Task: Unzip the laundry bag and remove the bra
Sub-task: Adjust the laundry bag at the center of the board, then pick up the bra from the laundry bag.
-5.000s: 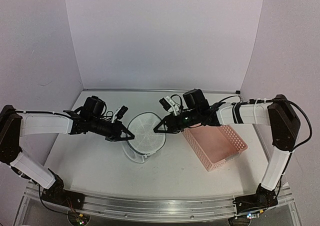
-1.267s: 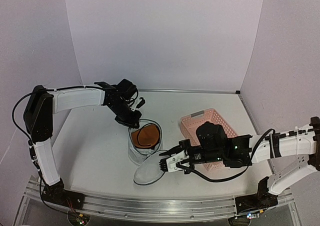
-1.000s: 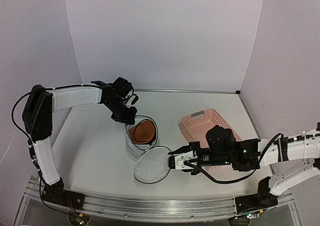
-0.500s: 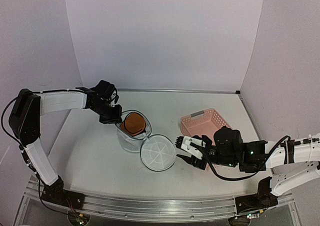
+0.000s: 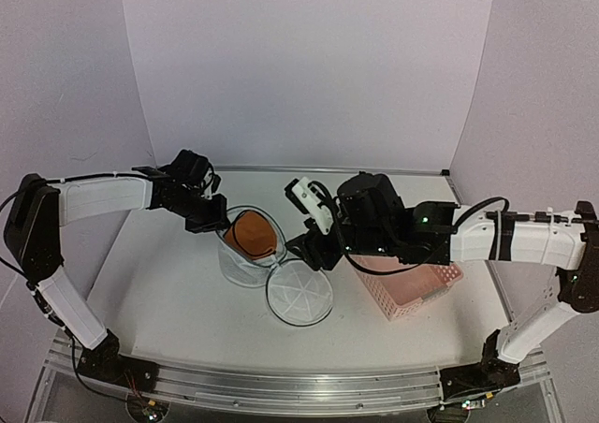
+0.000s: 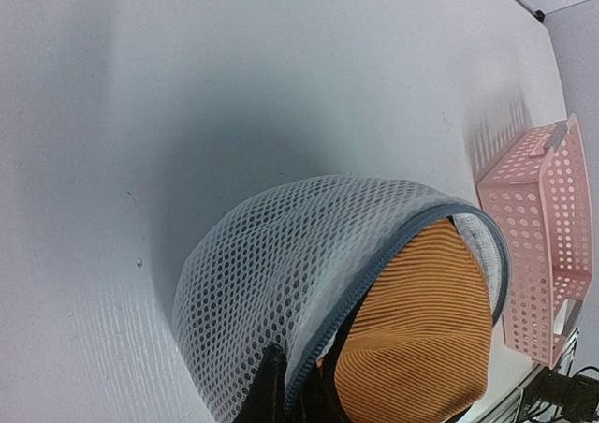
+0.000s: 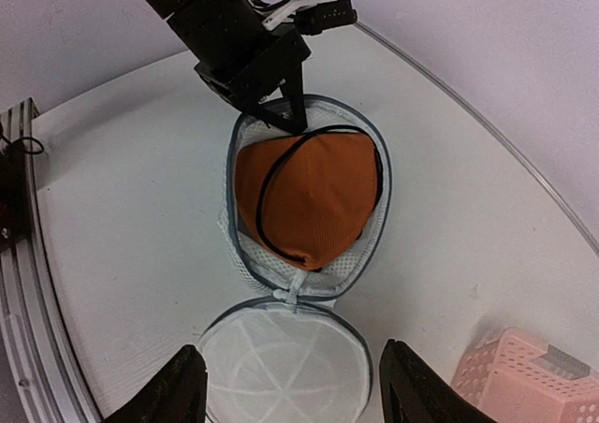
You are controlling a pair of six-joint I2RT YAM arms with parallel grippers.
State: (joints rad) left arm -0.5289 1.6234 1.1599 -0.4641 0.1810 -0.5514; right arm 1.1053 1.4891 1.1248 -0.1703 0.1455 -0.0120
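Observation:
The laundry bag (image 5: 241,259) stands unzipped on the table, its mesh wall (image 6: 281,283) upright. Its round lid (image 5: 299,295) lies flat in front, joined by a small hinge strip. Inside sits the bra (image 5: 251,232), showing as a ribbed orange cup (image 7: 309,194) with a dark strap across it. My left gripper (image 5: 214,223) is shut on the bag's dark zipper rim (image 6: 374,273) at its far-left side. My right gripper (image 7: 290,395) hangs open above the lid (image 7: 285,362), holding nothing, its fingers (image 7: 159,395) partly spread.
A pink perforated basket (image 5: 421,287) stands right of the bag, partly under my right arm, and shows at the edge of both wrist views (image 6: 543,245) (image 7: 519,376). White walls enclose the back and sides.
My right gripper has opened wider and let go of the lid, which now lies flat. The right arm has risen to above the lid. The left gripper still holds the rim.

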